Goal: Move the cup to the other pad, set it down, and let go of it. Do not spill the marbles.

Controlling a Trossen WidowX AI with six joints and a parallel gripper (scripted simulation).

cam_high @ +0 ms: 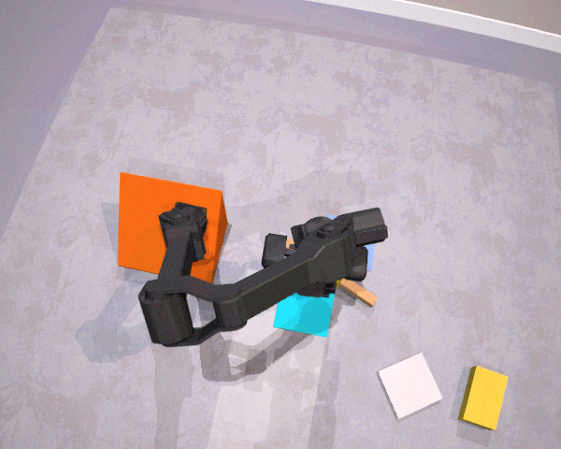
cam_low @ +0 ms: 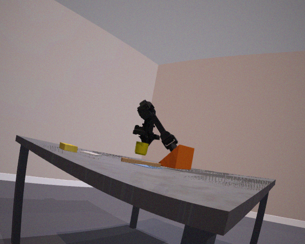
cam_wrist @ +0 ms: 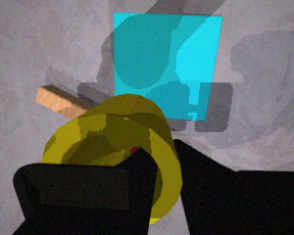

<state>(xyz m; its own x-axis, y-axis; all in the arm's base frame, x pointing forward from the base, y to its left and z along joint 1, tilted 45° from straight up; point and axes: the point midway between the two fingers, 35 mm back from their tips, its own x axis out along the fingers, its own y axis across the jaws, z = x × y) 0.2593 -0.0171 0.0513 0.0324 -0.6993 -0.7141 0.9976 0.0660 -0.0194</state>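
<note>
Wrist | cup [cam_wrist: 113,152]: yellow, round, open-topped | fingers clamp rim

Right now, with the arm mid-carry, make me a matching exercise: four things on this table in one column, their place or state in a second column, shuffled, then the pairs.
Things:
1. yellow cup
2. cyan pad
3. wooden bar
4. white square

Places or states:
A. lies flat beside the yellow block
B. held in the air by the jaws of the gripper
C. lies flat on the table, partly under the arm in the top view
D. a long thin piece lying between the two pads

Pairs: 1-B, 2-C, 3-D, 4-A
</note>
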